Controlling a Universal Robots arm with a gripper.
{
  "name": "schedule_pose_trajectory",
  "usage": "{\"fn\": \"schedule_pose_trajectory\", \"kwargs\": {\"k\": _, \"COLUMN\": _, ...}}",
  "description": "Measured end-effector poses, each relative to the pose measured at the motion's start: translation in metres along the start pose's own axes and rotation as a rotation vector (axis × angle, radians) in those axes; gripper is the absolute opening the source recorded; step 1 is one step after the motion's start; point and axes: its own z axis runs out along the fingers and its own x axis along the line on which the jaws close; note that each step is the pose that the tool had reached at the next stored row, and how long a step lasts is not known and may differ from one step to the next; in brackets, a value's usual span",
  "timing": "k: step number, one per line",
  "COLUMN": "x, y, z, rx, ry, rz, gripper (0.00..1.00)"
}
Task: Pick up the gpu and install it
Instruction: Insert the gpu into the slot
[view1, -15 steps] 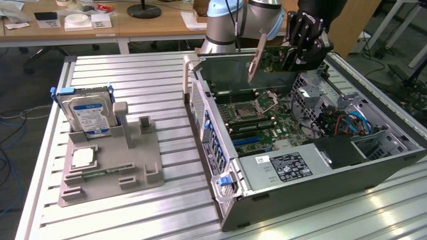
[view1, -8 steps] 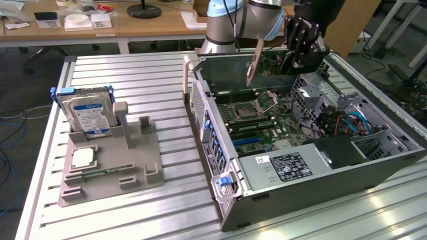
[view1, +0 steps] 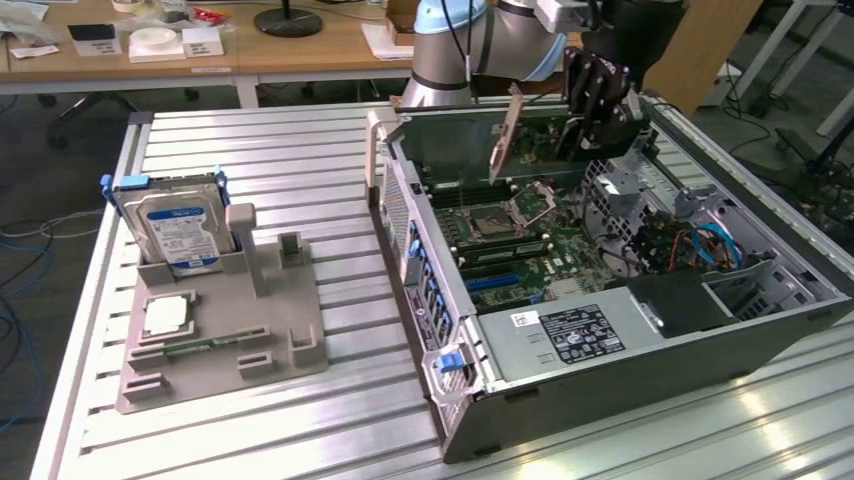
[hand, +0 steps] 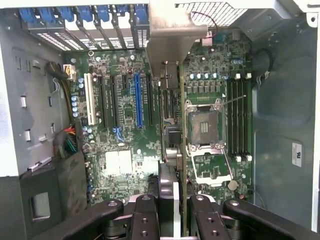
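My gripper (view1: 591, 100) hangs over the open computer case (view1: 614, 385), shut on the gpu (view1: 511, 130), a thin card held upright with its metal bracket toward the case's rear wall. In the wrist view the gpu (hand: 171, 125) is edge-on between my gripper (hand: 174, 202) fingers (hand: 148, 212). Its silver bracket (hand: 175, 30) reaches toward the rear slot openings. The card floats above the motherboard (hand: 115, 145), between the blue expansion slot (hand: 138, 100) and the CPU socket (hand: 205, 127). I cannot tell whether its lower edge touches a slot.
On the exterior view's left a grey fixture tray (view1: 274, 360) holds a blue-labelled hard drive (view1: 180, 225), a CPU chip (view1: 167, 315) and a memory stick (view1: 200, 345). Inside the case are memory slots (hand: 239, 122), blue drive cables (view1: 707, 245) and a power supply (view1: 567, 335).
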Motion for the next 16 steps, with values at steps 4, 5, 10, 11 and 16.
{"fn": "schedule_pose_trajectory", "kwargs": {"k": 4, "x": 0.0, "y": 0.0001, "z": 0.0034, "rx": -0.0148, "ry": 0.0015, "rz": 0.001, "gripper": 0.28}}
{"fn": "schedule_pose_trajectory", "kwargs": {"k": 5, "x": 0.0, "y": 0.0002, "z": 0.0042, "rx": -0.0178, "ry": 0.0021, "rz": 0.002, "gripper": 0.28}}
{"fn": "schedule_pose_trajectory", "kwargs": {"k": 10, "x": 0.001, "y": 0.0005, "z": 0.0093, "rx": -0.0253, "ry": 0.0045, "rz": 0.002, "gripper": 0.28}}
{"fn": "schedule_pose_trajectory", "kwargs": {"k": 11, "x": 0.001, "y": 0.0006, "z": 0.011, "rx": -0.0253, "ry": 0.0044, "rz": 0.002, "gripper": 0.28}}
{"fn": "schedule_pose_trajectory", "kwargs": {"k": 16, "x": 0.002, "y": 0.0068, "z": 0.0189, "rx": -0.0195, "ry": 0.0039, "rz": -0.001, "gripper": 0.28}}
